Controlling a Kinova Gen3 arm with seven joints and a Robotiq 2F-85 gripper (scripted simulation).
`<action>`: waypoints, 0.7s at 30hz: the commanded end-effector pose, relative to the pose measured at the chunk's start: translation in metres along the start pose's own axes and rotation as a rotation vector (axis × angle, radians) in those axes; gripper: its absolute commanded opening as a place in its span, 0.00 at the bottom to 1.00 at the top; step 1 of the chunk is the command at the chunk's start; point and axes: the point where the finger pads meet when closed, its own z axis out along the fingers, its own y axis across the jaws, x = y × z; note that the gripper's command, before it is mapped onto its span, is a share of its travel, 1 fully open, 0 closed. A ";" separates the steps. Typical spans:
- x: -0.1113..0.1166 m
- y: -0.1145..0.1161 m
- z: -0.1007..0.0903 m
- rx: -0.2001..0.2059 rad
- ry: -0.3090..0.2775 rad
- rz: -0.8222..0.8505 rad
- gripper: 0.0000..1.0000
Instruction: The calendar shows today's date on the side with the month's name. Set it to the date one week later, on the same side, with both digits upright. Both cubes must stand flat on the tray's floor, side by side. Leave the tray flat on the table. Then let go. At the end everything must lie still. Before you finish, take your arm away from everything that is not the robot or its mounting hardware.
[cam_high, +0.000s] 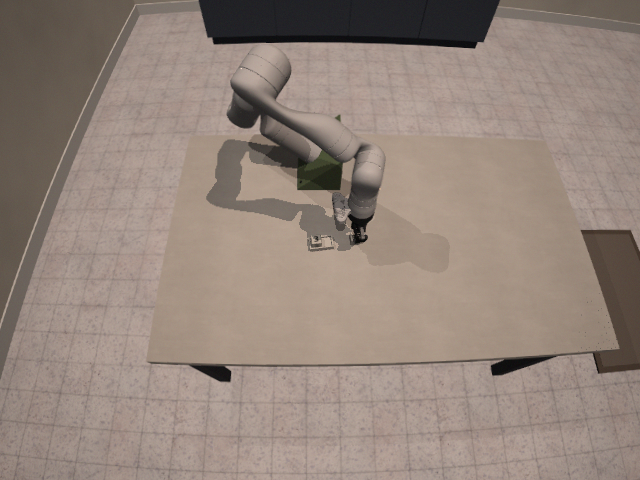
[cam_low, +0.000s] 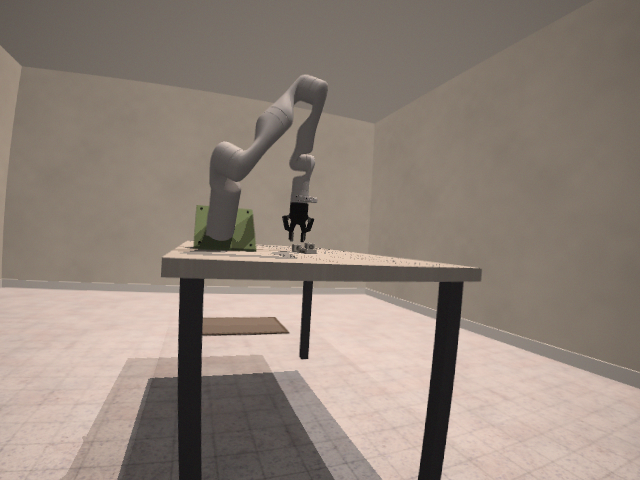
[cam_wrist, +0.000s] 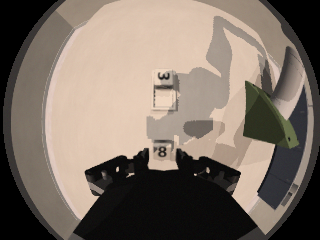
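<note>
The small calendar tray (cam_high: 321, 248) (cam_low: 310, 251) (cam_wrist: 164, 109) is pale, rectangular and low-rimmed, lying flat on the table (cam_high: 413, 310) (cam_low: 320, 269) (cam_wrist: 105, 100). One end of it holds a light, square-edged cube (cam_high: 315, 240) (cam_low: 310, 246) (cam_wrist: 163, 77) with a dark 3 on its upper face, turned sideways in the wrist view. A second cube (cam_low: 296, 248) (cam_wrist: 162, 151), equally pale, sits outside the tray on the table, well apart from its near end in that view, with a bold 8 upward.

The black gripper (cam_high: 358, 237) (cam_low: 296, 239) (cam_wrist: 162, 154), all angular linkages, points down over the 8 cube. Its jaws stand partway apart, gripping nothing; the fingertips look to be just above the cube, though the exterior view is rather small for judging that gap.

The arm (cam_high: 323, 131) (cam_low: 273, 124) (cam_wrist: 290, 80) is smooth, rounded and light grey, rising beside a flat green panel (cam_high: 320, 180) (cam_low: 242, 227). The tabletop is matte beige with faint mottling, crossed by grey shadows, and stands on dark, square legs. Beneath spreads a speckled, pinkish tiled floor (cam_high: 361, 418) (cam_low: 516, 413), with a brown mat (cam_high: 615, 299) (cam_low: 242, 326). Dull beige walls (cam_low: 491, 180) meet grey skirting, and a dark, panelled cabinet (cam_high: 351, 20) lines one side.
</note>
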 end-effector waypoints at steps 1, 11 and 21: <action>0.001 -0.004 0.001 0.006 -0.001 -0.001 0.46; 0.002 -0.003 0.002 0.005 0.001 -0.002 0.46; 0.002 -0.003 0.017 0.004 0.002 -0.002 0.46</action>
